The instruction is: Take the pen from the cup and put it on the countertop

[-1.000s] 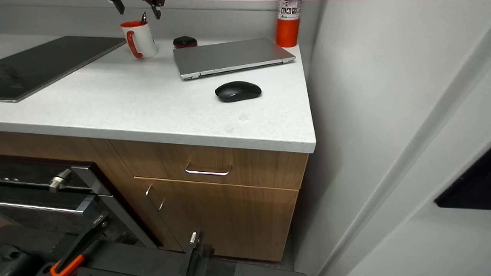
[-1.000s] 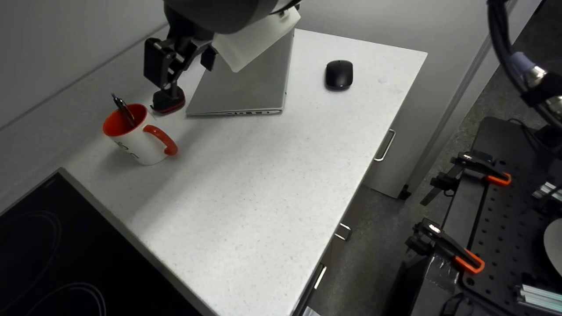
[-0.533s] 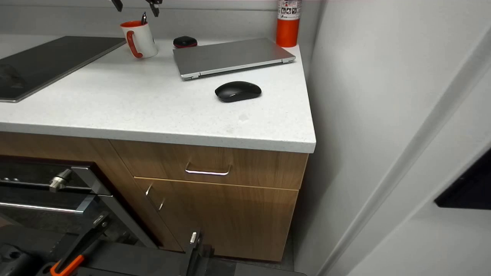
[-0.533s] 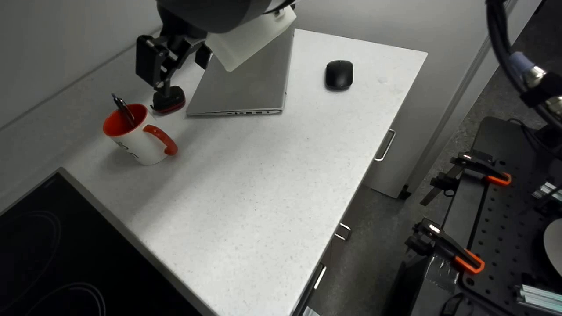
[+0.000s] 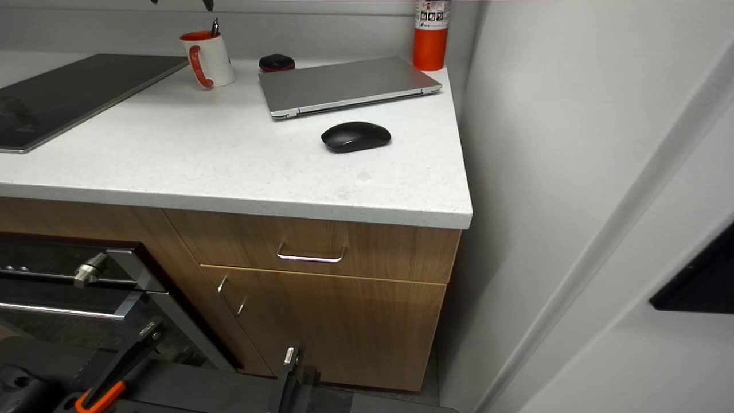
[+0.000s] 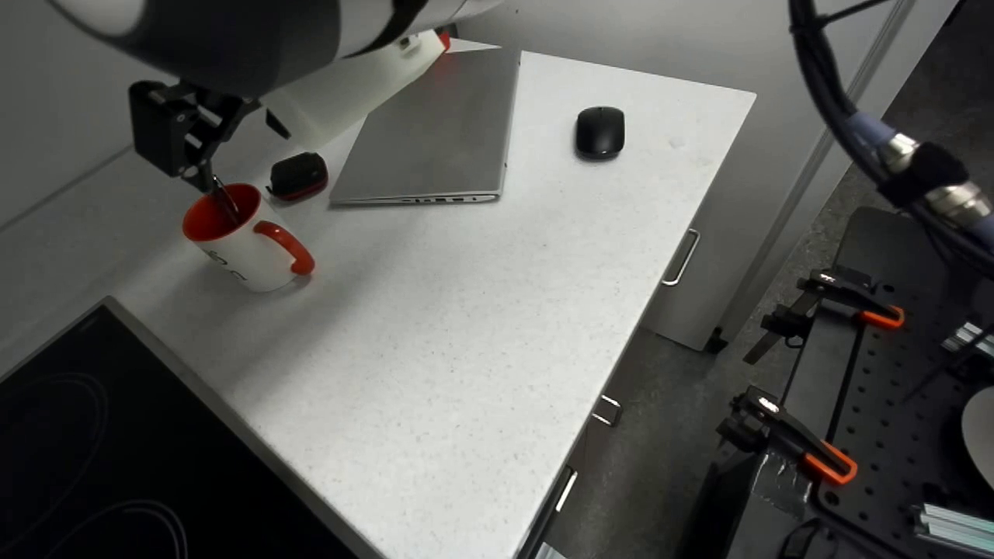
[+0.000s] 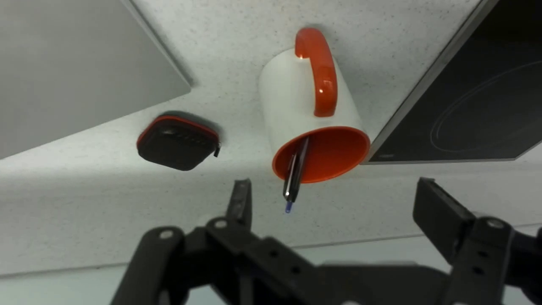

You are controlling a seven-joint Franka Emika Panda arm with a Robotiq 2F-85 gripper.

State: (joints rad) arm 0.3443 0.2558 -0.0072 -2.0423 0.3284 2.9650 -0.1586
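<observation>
at the left of the wrist view lies a grey laptop (image 7: pixel 76 72), and just beside its corner a small black case (image 7: pixel 178 146) edged in red, both on the pale countertop (image 7: pixel 237 97). further right comes the gripper (image 7: pixel 333 199), its jaws spread wide and holding nothing. the upper end of the pen (image 7: pixel 297 169) shows between them, nearer the jaw on the left but with a gap to it; how its height compares with the fingertips i can't tell. the pen stands in the cup (image 7: pixel 290 101), part inside, part out past the rim. i'd expect it to be light, stiff and hard to break, though the thin shiny barrel may twist or slip, so the place to pinch is the bare stretch above the rim, short of the blue end. its long axis slants: blue end up and out, leaning over the rim toward the wall (image 6: pixel 62 116) behind, the other end down inside and out of sight. the cup sits upright, handle turned away from the wall. at the far right is the dark cooktop (image 7: pixel 478 101), set into the countertop.
</observation>
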